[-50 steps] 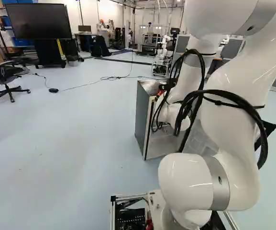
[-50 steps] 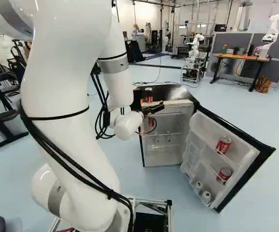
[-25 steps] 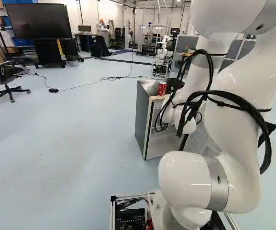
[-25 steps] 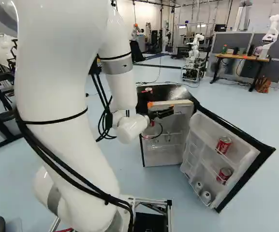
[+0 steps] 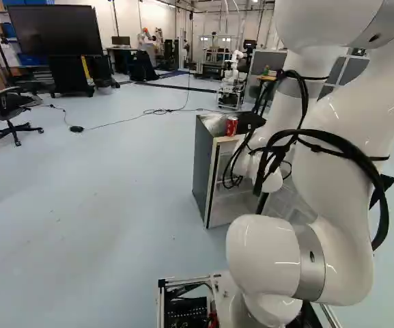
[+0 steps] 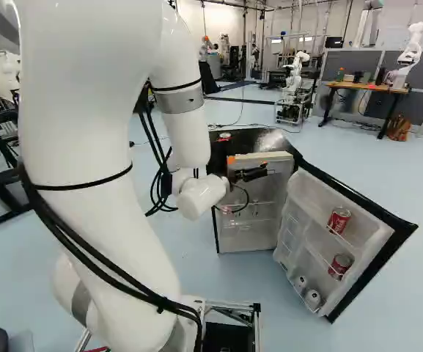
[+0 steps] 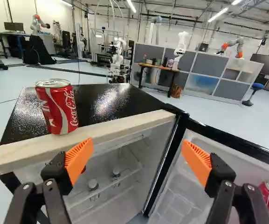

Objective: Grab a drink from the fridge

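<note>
Orange pads point(image 7: 79, 160) spread wide, gripper point(image 7: 137, 148) empty, probably from letting go of the can point(image 7: 57, 108) on the fridge point(image 7: 120, 103). Door point(image 6: 314, 202) is open, guess for getting at the shelves point(image 7: 128, 177).

Red can point(image 7: 58, 108) (upright) on the fridge top point(image 7: 113, 100)

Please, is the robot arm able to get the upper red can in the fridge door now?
Probably yes: the door stands wide open and the gripper is open and empty. Only a thin rail crosses low before the upper red can, so coming from above looks easier.
</note>
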### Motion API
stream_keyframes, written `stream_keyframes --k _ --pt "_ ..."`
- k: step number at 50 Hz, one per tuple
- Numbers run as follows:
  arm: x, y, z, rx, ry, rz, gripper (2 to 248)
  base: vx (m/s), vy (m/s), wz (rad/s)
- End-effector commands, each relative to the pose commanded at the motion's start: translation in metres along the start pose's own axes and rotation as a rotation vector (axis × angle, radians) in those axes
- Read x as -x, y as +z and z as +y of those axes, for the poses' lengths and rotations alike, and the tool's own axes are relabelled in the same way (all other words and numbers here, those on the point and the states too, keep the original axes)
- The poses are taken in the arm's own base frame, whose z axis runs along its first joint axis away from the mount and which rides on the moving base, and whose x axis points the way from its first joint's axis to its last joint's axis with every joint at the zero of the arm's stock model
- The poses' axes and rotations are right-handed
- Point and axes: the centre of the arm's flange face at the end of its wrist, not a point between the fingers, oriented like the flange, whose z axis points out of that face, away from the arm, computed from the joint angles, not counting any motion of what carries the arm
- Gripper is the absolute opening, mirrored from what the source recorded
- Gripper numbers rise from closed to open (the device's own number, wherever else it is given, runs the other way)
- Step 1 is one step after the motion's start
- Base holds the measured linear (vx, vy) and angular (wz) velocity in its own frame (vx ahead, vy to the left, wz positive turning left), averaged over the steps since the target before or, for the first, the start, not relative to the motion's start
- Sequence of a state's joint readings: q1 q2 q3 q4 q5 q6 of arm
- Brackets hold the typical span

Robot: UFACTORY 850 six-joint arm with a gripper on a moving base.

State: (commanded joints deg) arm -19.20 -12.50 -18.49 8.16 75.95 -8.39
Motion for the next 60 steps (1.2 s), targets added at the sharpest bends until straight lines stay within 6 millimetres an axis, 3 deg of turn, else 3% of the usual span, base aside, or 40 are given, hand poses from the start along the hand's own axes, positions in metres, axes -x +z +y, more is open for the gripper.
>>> stream_keyframes --k 60 --pt "0.0 0.0 0.0 0.0 0.0 0.0 247 -0.02 -0.02 0.001"
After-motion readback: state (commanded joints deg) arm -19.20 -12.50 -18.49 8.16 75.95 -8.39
